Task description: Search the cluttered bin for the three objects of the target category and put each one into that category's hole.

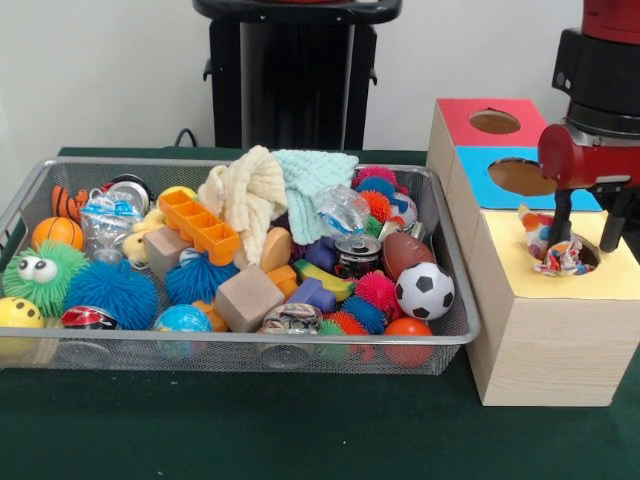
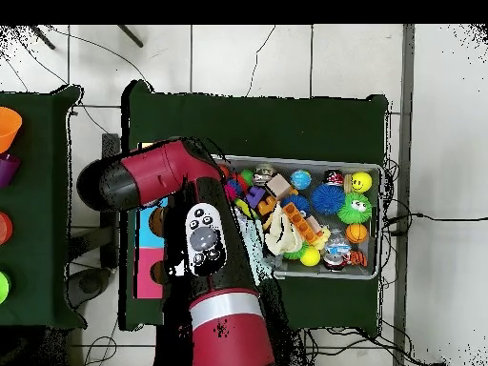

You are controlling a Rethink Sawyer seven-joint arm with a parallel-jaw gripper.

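Claw: while it hangs over the yellow-topped box [image 1: 560,330], the claw [image 1: 590,232] is spread.
Rag: multicoloured rag [image 1: 558,250] lies over the hole's rim, around one finger [image 1: 561,218].
Bin: bin [image 1: 460,300] beside box, on desk [image 1: 250,430].

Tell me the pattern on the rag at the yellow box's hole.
White with bright multicoloured patches; the rag shows best in the front view.
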